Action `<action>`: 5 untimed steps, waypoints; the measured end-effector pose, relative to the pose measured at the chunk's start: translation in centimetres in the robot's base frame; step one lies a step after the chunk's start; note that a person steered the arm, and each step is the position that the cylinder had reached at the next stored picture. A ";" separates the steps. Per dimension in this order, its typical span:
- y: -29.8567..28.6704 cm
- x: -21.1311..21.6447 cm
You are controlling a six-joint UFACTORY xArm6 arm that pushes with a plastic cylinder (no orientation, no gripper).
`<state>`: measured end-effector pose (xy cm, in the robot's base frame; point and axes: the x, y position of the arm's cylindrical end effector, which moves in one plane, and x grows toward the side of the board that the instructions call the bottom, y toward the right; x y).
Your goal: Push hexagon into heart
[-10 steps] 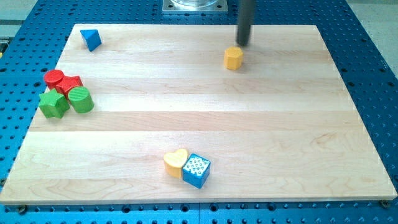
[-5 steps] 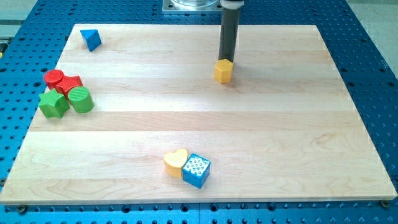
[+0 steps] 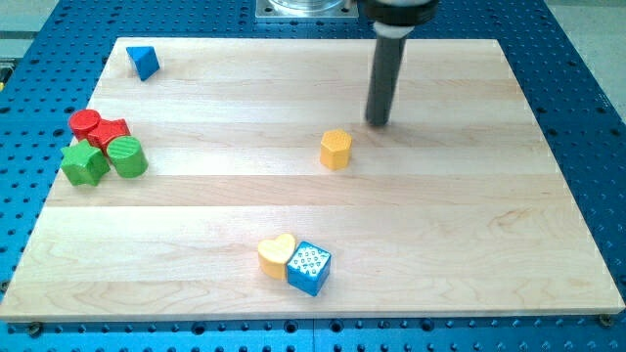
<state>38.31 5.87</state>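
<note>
- Yellow-orange hexagon block (image 3: 335, 149) sits mid-board, well apart from the yellow heart block (image 3: 276, 254).
- My tip (image 3: 377, 122), holding nothing, stands just beside the hexagon, toward the view's upper right.

Blue triangular block (image 3: 143, 62) near the wooden board's (image 3: 440, 235) top-left corner, red (image 3: 98, 127) and green blocks (image 3: 103, 159) clustered (touching) at the left edge, blue patterned cube (image 3: 309, 268) near the bottom

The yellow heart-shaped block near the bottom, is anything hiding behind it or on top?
Nothing sits on the yellow heart-shaped block. A blue cube with a dotted white top touches its right side. The bare wooden board lies behind it; its underside is hidden.
</note>
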 end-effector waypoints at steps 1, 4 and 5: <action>-7.8 5.0; 5.1 1.7; -4.2 4.4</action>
<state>42.67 1.65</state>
